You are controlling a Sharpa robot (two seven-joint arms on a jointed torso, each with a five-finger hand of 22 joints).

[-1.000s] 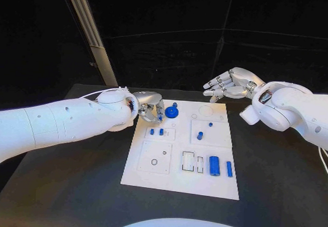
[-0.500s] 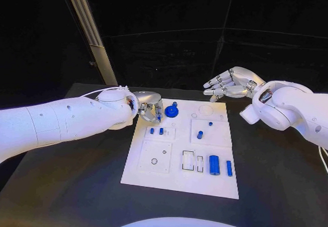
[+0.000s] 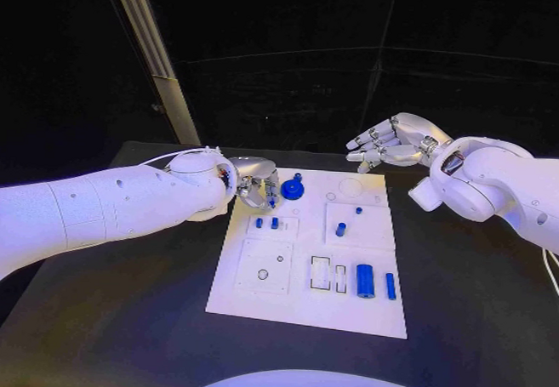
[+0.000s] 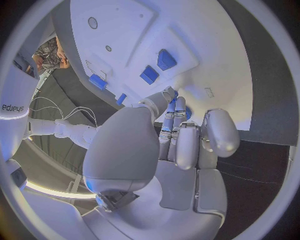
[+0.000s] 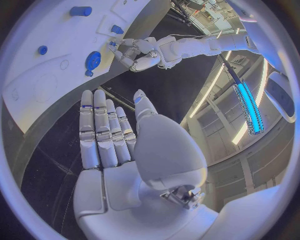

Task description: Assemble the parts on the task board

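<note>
One white task board (image 3: 303, 305) lay flat in the middle of the black counter (image 3: 128, 324), a smooth rectangular plate with several shallow raised squares and cut-out slots. Seven blue parts could be counted on it in the head view: a round disc (image 3: 292, 190) with a small knob near the far edge, two short pegs (image 3: 266, 223) side by side on a raised square, a small stud (image 3: 359, 212) and a stubby peg (image 3: 341, 230) on the neighbouring square, and, nearer the robot, a thick cylinder (image 3: 366, 282) lying beside a thin bar (image 3: 390, 287). All looked like smooth plastic. Two narrow rectangular slots (image 3: 326, 275) stood just left of the cylinder.

The left robot hand (image 3: 254, 184), silver and glossy, sat at the board's far left corner, just beside the disc. Its fingers were curled inward; in the left wrist view the fingertips (image 4: 170, 96) reached down to the board's edge, holding a small blue peg between them.

The right robot hand (image 3: 392, 142) hovered above the counter beyond the board's far right corner, well apart from the parts, with fingers spread and holding nothing. The right wrist view showed its fingers (image 5: 100, 130) extended and parted, and the disc (image 5: 93, 60) on the board beyond them.
</note>
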